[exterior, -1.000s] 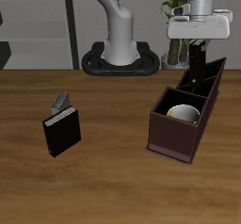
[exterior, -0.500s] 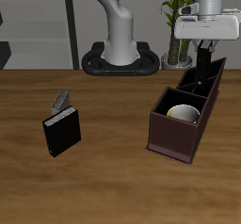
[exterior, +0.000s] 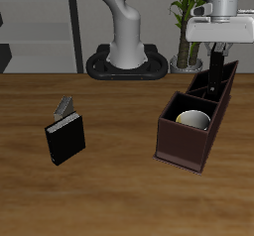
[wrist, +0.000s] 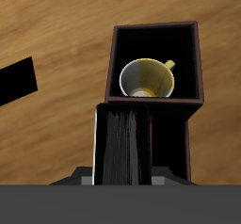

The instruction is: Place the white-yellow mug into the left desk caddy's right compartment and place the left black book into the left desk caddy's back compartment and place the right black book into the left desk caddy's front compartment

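Observation:
My gripper (exterior: 216, 48) is shut on the left black book (exterior: 214, 67), which hangs upright over the narrow slots at the far end of the left desk caddy (exterior: 185, 151). In the wrist view the book (wrist: 125, 151) shows edge-on above the slots, and I cannot tell which slot it is over. The white-yellow mug (exterior: 192, 118) sits in the caddy's large square right compartment and also shows in the wrist view (wrist: 147, 78). The right black book (exterior: 65, 140) stands on the table well away from the caddy.
A grey patterned book (exterior: 64, 106) leans just behind the right black book. The robot's base (exterior: 127, 63) stands at the table's back, with a potted plant (exterior: 183, 42) beside it behind the caddy.
My gripper has carried the held book a little sideways and slightly down, towards the caddy's far end. Over the last half second it has hardly moved.

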{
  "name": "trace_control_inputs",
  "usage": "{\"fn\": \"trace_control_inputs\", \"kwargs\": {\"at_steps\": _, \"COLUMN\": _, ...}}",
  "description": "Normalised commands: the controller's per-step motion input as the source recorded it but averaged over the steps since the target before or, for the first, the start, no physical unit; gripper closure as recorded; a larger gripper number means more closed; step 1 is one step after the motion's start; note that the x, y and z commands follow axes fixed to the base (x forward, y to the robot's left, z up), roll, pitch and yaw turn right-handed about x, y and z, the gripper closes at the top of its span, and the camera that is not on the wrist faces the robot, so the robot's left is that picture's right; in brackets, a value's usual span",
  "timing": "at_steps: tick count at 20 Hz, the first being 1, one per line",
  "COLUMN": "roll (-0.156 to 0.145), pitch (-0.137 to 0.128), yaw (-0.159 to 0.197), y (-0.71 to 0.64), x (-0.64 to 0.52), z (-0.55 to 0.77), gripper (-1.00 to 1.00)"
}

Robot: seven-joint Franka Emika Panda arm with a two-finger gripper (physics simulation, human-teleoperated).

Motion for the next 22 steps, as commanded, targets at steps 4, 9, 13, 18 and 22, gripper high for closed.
{"fn": "trace_control_inputs", "kwargs": {"at_steps": 4, "roll": -0.027, "pitch": 0.0, "yaw": -0.006, "y": -0.02, "x": 0.04, "z": -0.02, "gripper": 1.0}}
{"fn": "trace_control_inputs", "kwargs": {"at_steps": 9, "roll": -0.01, "pitch": 0.023, "yaw": -0.029, "y": -0.03, "x": 0.05, "z": -0.14, "gripper": 1.0}}
{"fn": "trace_control_inputs", "kwargs": {"at_steps": 13, "roll": 0.003, "pitch": 0.043, "yaw": -0.031, "y": 0.01, "x": 0.08, "z": -0.22, "gripper": 1.0}}
{"fn": "trace_control_inputs", "kwargs": {"at_steps": 18, "roll": 0.016, "pitch": 0.027, "yaw": -0.013, "y": 0.04, "x": 0.04, "z": -0.18, "gripper": 1.0}}
{"fn": "trace_control_inputs", "kwargs": {"at_steps": 22, "roll": 0.029, "pitch": 0.018, "yaw": -0.018, "y": 0.02, "x": -0.13, "z": -0.19, "gripper": 1.0}}
